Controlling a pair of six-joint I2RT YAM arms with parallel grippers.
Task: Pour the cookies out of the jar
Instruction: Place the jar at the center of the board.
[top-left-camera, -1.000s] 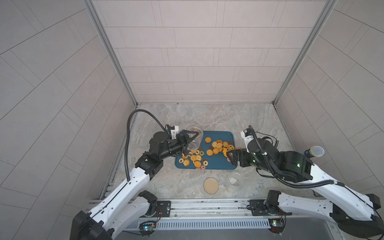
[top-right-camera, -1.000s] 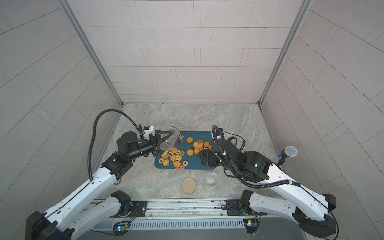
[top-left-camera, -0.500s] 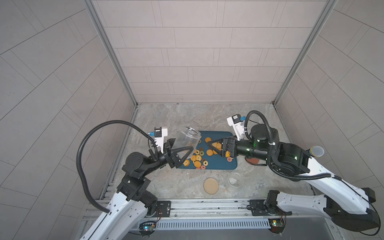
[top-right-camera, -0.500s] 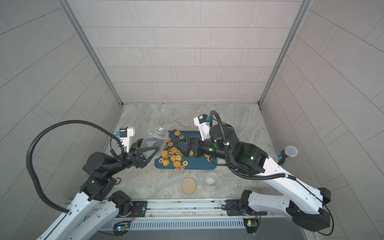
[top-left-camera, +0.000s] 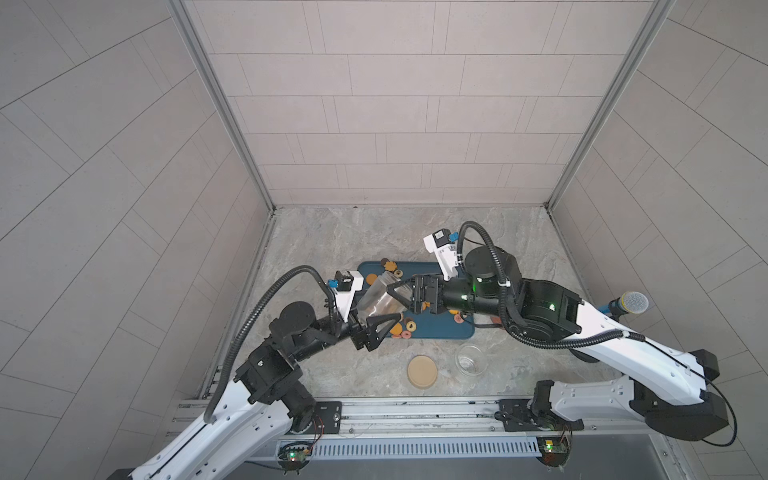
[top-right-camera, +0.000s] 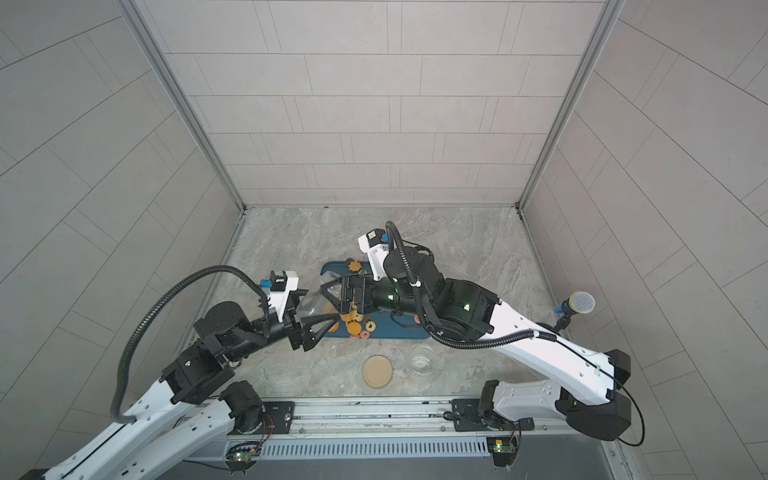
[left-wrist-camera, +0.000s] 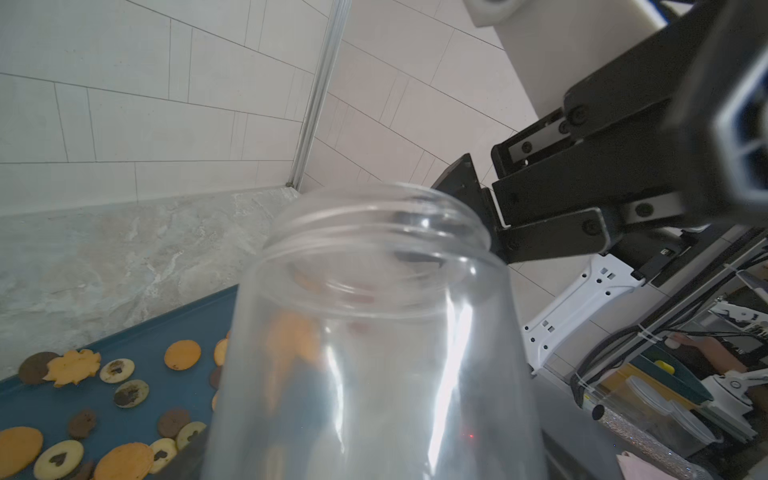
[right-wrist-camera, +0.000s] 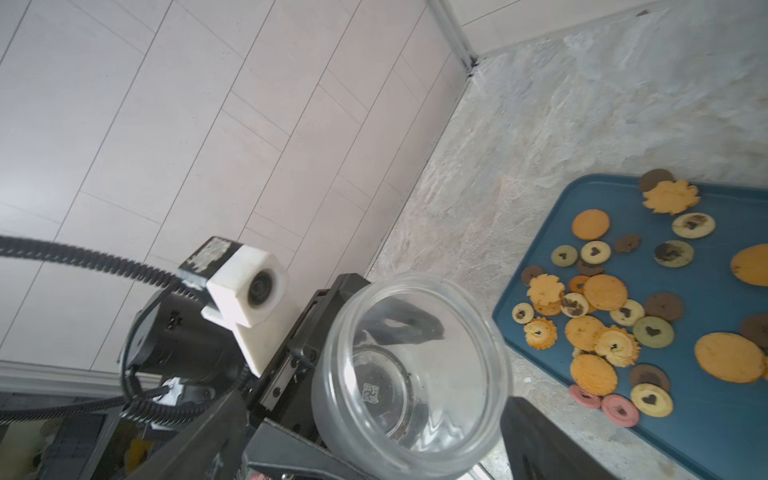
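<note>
An empty clear jar (top-left-camera: 379, 302) hangs tilted over the left end of the blue tray (top-left-camera: 440, 330), and my left gripper (top-left-camera: 376, 322) is shut on its lower body. Its mouth (right-wrist-camera: 415, 365) faces my right wrist camera, and nothing is inside. My right gripper (top-left-camera: 394, 291) is open at the mouth, one finger on each side of the rim (left-wrist-camera: 378, 216). Several cookies (right-wrist-camera: 602, 324), mostly orange, some brown or pink, lie scattered on the tray (right-wrist-camera: 706, 436). In both top views the arms hide the tray's middle (top-right-camera: 386, 328).
A beige lid (top-left-camera: 422, 372) and a small clear glass dish (top-left-camera: 470, 360) lie on the marble floor in front of the tray. A microphone (top-left-camera: 631, 302) stands at the right wall. Tiled walls close in three sides.
My left arm has carried the jar up from the tray, still tilted. My right arm has risen from the tray's right edge and reached left until its open fingers flank the jar's mouth.
</note>
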